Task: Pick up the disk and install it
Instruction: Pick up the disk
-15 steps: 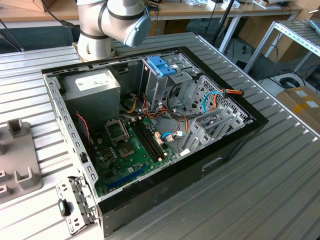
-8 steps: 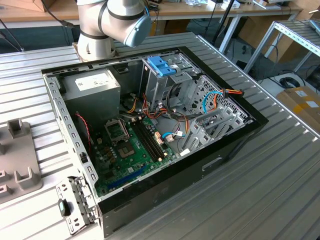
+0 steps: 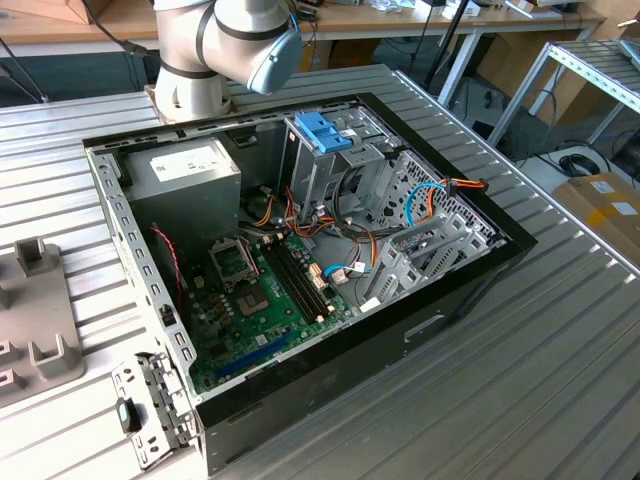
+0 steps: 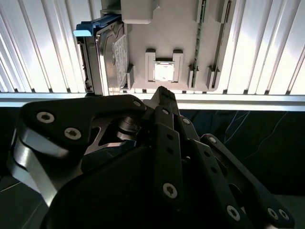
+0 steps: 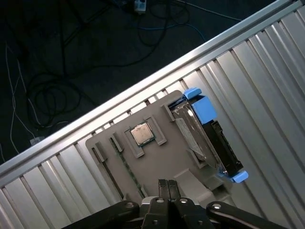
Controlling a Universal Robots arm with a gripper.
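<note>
The disk (image 5: 205, 136) stands on its edge in the end slot of a grey holder (image 5: 157, 162), its blue carrier wrapped round it. The holder lies near an edge of the ribbed surface (image 5: 267, 71) and also carries a chip (image 5: 141, 134) in a square pocket. In both wrist views the tool (image 5: 167, 183) hangs over the holder with its fingers pressed together, gripping nothing and clear of the disk (image 4: 112, 57). In the exterior view an open computer case (image 3: 300, 260) sits mid-surface.

Workshop: opened computer case (image 3: 420, 340), workbenches (image 3: 400, 17)
</note>
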